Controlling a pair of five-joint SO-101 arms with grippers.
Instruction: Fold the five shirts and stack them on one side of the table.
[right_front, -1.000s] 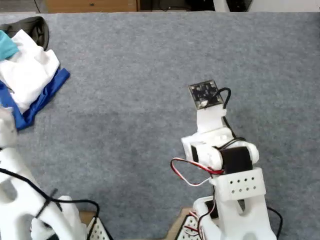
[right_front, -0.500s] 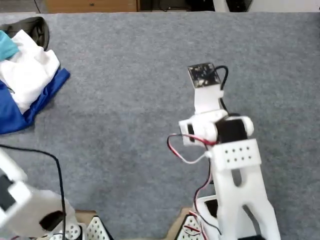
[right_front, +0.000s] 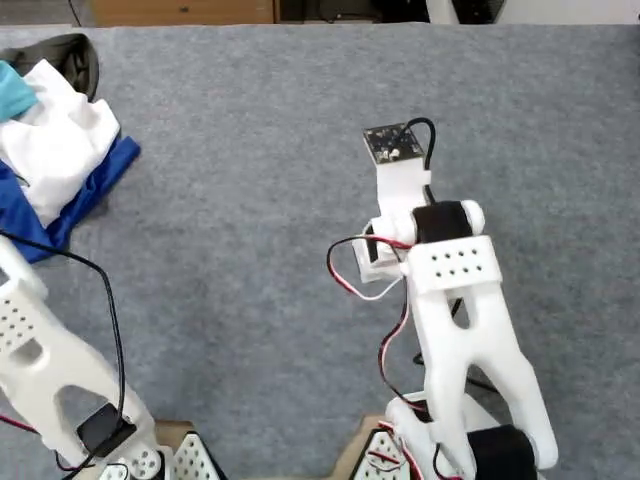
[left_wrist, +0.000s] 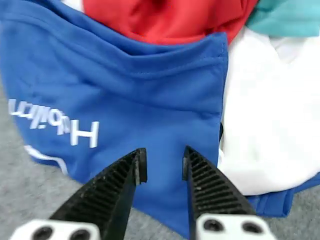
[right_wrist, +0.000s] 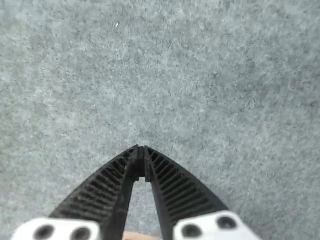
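A loose pile of shirts lies at the table's far left corner: a white shirt (right_front: 55, 140) on top, a blue shirt (right_front: 95, 190) under it, a teal one (right_front: 12, 90) and a dark one (right_front: 75, 55) behind. The left wrist view shows the blue shirt (left_wrist: 125, 90) with white print, a red shirt (left_wrist: 165, 17), the white shirt (left_wrist: 270, 110) and the teal one (left_wrist: 290, 17). My left gripper (left_wrist: 163, 162) hovers open, its jaws slightly apart just over the blue shirt's edge. My right gripper (right_wrist: 140, 151) is shut and empty above bare grey felt.
The grey felt table (right_front: 250, 250) spreads wide between the pile and the right arm (right_front: 440, 280), which stands near the middle. The left arm (right_front: 40, 370) rises at the near left edge. A wooden strip (right_front: 180, 10) runs behind the table's far edge.
The right arm has stretched farther across the table and shifted slightly left. The left arm has swung and changed pose at the near left edge. The shirt pile has stayed put.
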